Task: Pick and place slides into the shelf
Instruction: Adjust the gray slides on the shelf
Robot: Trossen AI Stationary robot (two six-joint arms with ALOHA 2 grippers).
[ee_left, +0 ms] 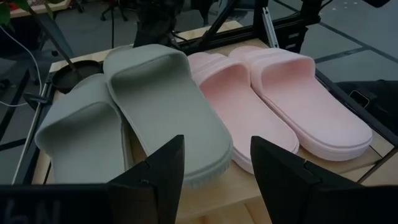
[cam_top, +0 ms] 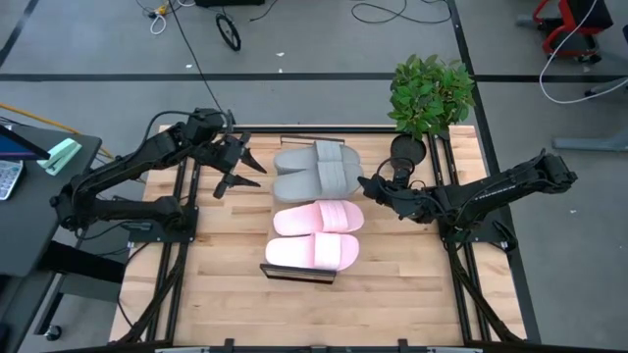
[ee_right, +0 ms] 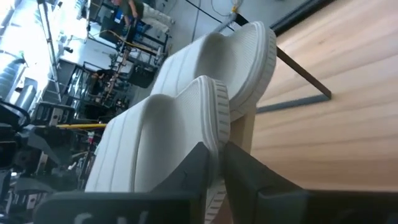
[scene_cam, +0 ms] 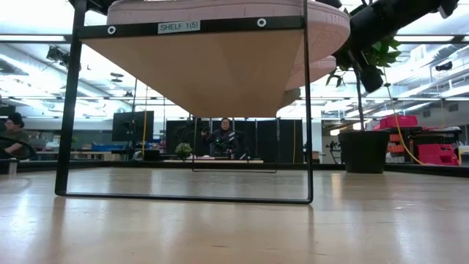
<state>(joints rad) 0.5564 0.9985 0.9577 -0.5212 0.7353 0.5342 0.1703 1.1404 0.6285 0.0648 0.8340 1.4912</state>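
Observation:
Several slides lie side by side on top of the shelf [cam_top: 299, 276]: two grey slides [cam_top: 316, 169] on the far side and two pink slides [cam_top: 314, 235] on the near side. In the low view the shelf's top [scene_cam: 194, 28] shows from below. My left gripper [cam_top: 245, 169] is open, in the air to the left of the grey slides [ee_left: 143, 106], and touches nothing. My right gripper [cam_top: 368, 183] comes level from the table's right, its fingers almost together [ee_right: 216, 149] at the right end of the nearer grey slide [ee_right: 155, 143]. My right gripper has its nearly shut fingertips [ee_right: 202, 155] at the ridged sole edge [ee_right: 219, 118] at the right end of the nearer grey slide. It comes level from the table's right. I cannot tell whether the fingers touch the edge. The slide lies tilted, partly over the far grey one.
A potted plant [cam_top: 430, 93] stands at the table's far right corner, and its dark pot [cam_top: 407, 149] is just beyond my right gripper. Bare tabletop [cam_top: 226, 294] lies near and to the left of the shelf. People sit in the room behind [scene_cam: 223, 136].

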